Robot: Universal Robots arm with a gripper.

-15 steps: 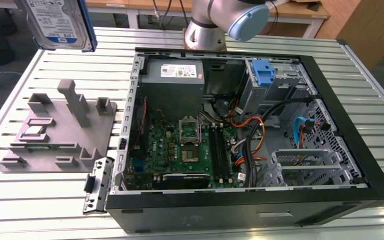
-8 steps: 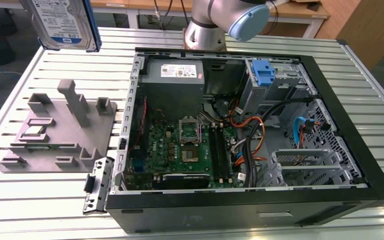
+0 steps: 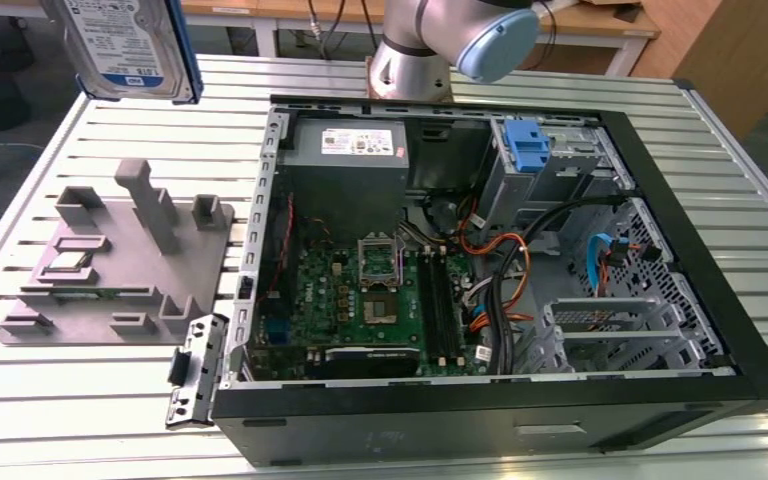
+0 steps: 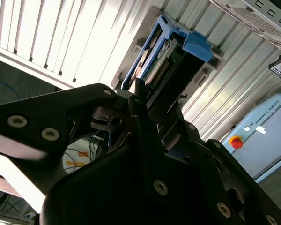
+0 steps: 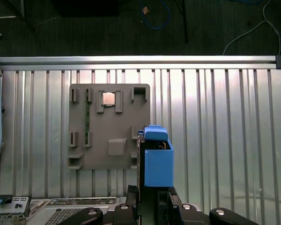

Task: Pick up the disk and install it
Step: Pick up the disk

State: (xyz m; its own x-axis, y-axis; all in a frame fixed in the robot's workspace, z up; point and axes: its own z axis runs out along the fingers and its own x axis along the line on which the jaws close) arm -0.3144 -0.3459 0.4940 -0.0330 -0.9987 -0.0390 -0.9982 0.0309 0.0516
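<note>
**Exterior view, from its left to its right.** The disk (image 3: 137, 45) hangs high above the tabletop (image 3: 91, 420), well off to the exterior view's left of the open computer case (image 3: 424, 430). In the second wrist view I see the fingers (image 4: 141, 117) of the gripper (image 5: 153, 194) pinching the disk edge-on at one end, with its blue rails outward. Just beside the case, on the same side, lies the grey fixture plate (image 3: 104, 270). Inside the case, along its far wall, the drive bay carries a blue latch (image 3: 527, 150), with loose cables (image 3: 524, 255) near it.

**Risks, as I judge them:**
- The end grip may let the long disk pivot or slip.
- A tilted disk would jam its rails at the bay mouth.
- The cables could snag it on the way in.
</note>
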